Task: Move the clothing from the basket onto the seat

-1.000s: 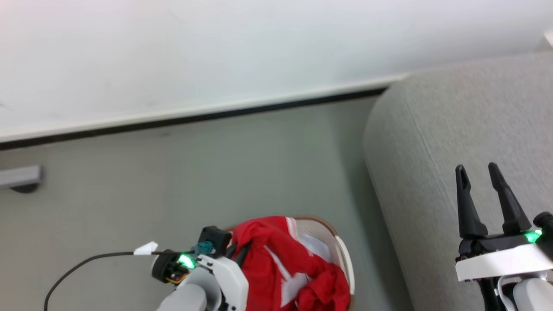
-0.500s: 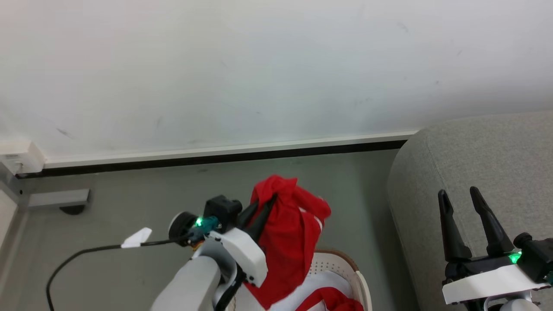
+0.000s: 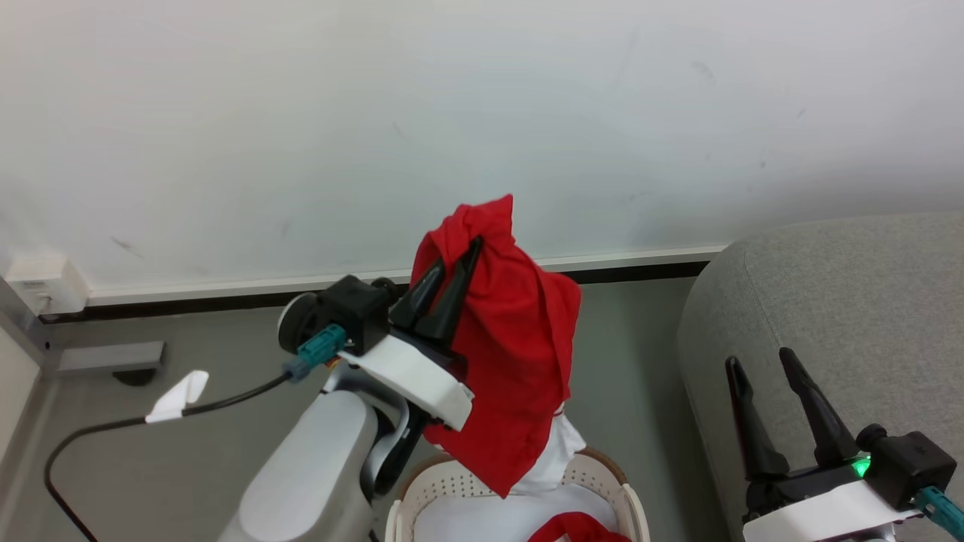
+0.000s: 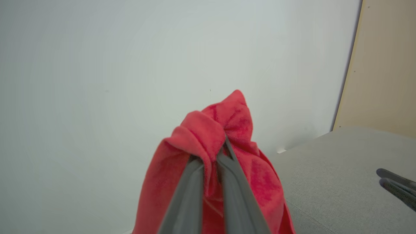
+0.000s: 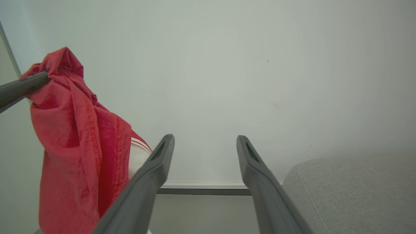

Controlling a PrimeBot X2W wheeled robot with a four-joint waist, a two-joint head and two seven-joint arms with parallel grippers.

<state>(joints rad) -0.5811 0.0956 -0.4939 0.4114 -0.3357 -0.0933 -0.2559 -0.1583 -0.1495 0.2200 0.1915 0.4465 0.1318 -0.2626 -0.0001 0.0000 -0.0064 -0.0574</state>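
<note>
Left gripper (image 3: pixel 458 254), its two long dark fingers pinched together on a bunched fold of the red fabric garment (image 3: pixel 520 354), holds it up before the white wall (image 3: pixel 226 113). The cloth's lower end hangs down to the cream-white perforated plastic basket (image 3: pixel 631 506), where white clothing (image 3: pixel 482 519) lies. Right gripper (image 3: pixel 759 358) hovers empty, fingers spread apart, over the large light grey upholstered seat (image 3: pixel 843 301) beside the basket.

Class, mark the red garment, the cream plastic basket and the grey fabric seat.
Red cloth garment (image 3: pixel 512 354), head view: hanging middle fold.
Cream-white perforated plastic basket (image 3: pixel 443 484), head view: left perforated wall.
Light grey fabric seat (image 3: pixel 843 301), head view: rounded top surface.
</note>
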